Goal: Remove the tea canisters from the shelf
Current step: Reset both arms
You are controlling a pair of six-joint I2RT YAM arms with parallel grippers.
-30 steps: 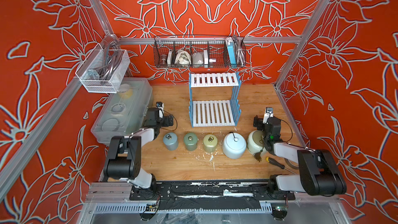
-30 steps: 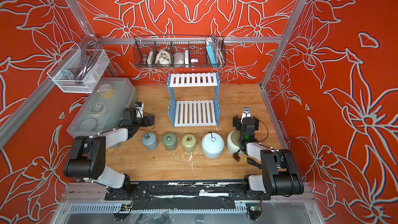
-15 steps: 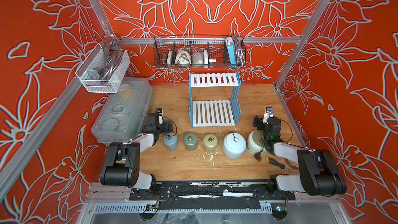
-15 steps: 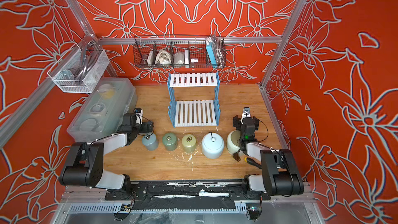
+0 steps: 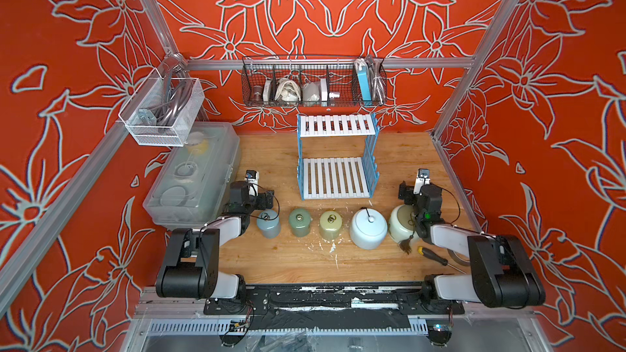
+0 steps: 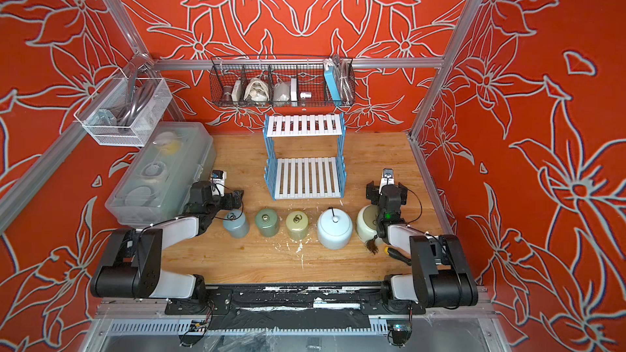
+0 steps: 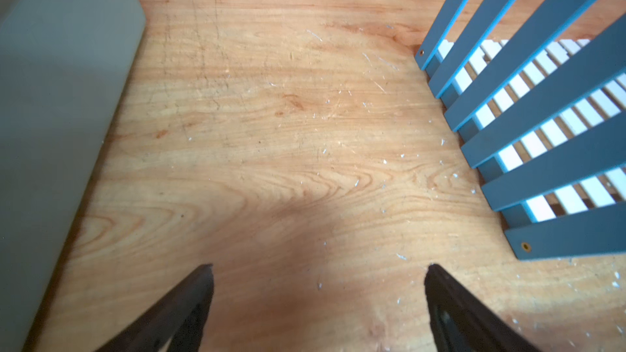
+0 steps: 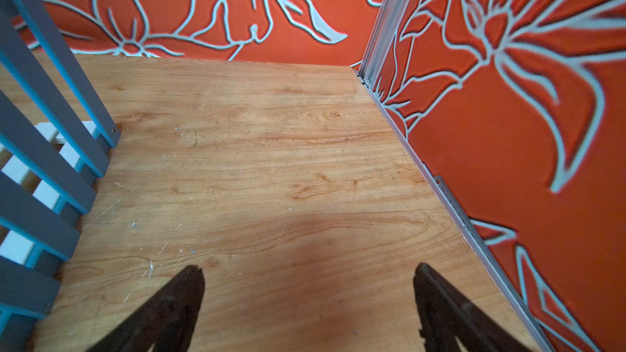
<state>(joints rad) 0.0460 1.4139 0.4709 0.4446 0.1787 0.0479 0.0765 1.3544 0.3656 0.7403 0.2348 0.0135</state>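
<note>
As the shelf (image 5: 335, 177) stands bare, you have all five tea canisters (image 5: 368, 228) on the counter (image 5: 288, 262). Left tool (image 7: 318, 267), right tool (image 8: 308, 267): spread, empty

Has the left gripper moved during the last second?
Yes. In a top view the left gripper has drawn back toward the front edge, alongside the clear plastic box, nearer the grey-blue canister.
</note>
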